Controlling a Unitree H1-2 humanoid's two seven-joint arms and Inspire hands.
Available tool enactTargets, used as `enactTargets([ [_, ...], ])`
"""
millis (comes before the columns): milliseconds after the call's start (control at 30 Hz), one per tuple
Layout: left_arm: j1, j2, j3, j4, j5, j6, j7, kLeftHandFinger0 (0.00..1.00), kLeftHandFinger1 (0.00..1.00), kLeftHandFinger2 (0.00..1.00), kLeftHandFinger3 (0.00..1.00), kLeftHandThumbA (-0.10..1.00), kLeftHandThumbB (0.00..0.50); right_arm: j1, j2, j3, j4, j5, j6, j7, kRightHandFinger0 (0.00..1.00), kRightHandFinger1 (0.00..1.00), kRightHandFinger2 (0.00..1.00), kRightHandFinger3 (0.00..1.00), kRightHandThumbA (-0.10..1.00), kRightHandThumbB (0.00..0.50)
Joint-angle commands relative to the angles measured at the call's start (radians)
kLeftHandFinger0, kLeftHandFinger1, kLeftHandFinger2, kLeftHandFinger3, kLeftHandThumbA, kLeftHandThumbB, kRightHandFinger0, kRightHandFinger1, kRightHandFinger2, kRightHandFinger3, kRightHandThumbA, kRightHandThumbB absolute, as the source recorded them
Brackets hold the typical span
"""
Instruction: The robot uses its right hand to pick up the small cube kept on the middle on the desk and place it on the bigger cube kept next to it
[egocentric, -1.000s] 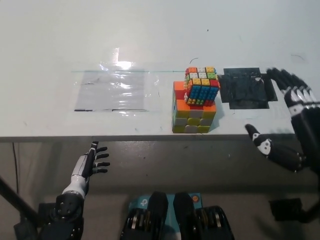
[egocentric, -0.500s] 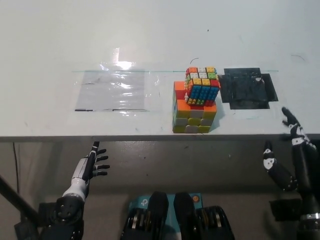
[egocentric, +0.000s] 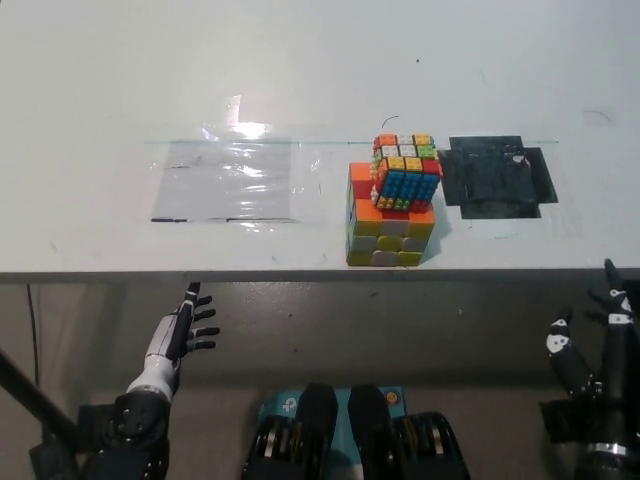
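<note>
Though the small cube (egocentric: 404, 172) already sat on the big cube (egocentric: 389, 222), it perched skewed and overhanging: a table (egocentric: 300, 70) knock could topple it. Right hand (egocentric: 600, 345) open, empty, below edge; left hand (egocentric: 182, 332) open, resting low.

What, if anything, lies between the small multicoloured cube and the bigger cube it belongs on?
Nothing visible. The small multicoloured studded cube already sits on top of the bigger multicoloured cube, in contact, tilted. The black right hand hangs below the desk edge, open; the white left hand rests at lower left.

Lab: taped white desk (egocentric: 300, 90)
</note>
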Motion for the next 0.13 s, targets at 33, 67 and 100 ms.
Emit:
enactTargets([
  [33, -0.041, 0.005, 0.003, -0.022, -0.006, -0.005, 0.015, 0.76, 0.73, 0.82, 0.84, 1.0, 0.132, -0.046, 0.007, -0.028, 0.013, 0.119, -0.028, -0.049, 0.73, 0.9, 1.0, 1.0, 0.26, 0.123],
  [67, -0.04, 0.004, 0.003, -0.021, -0.006, -0.01, 0.014, 0.76, 0.72, 0.82, 0.84, 1.0, 0.13, -0.048, 0.019, -0.041, 0.002, 0.158, 0.002, -0.034, 0.72, 0.9, 1.0, 1.0, 0.29, 0.137],
  [100, -0.038, 0.004, 0.003, -0.029, -0.004, -0.007, 0.015, 0.75, 0.72, 0.81, 0.84, 1.0, 0.116, -0.049, 0.022, -0.044, -0.001, 0.176, 0.015, -0.026, 0.63, 0.82, 1.0, 1.0, 0.3, 0.131],
])
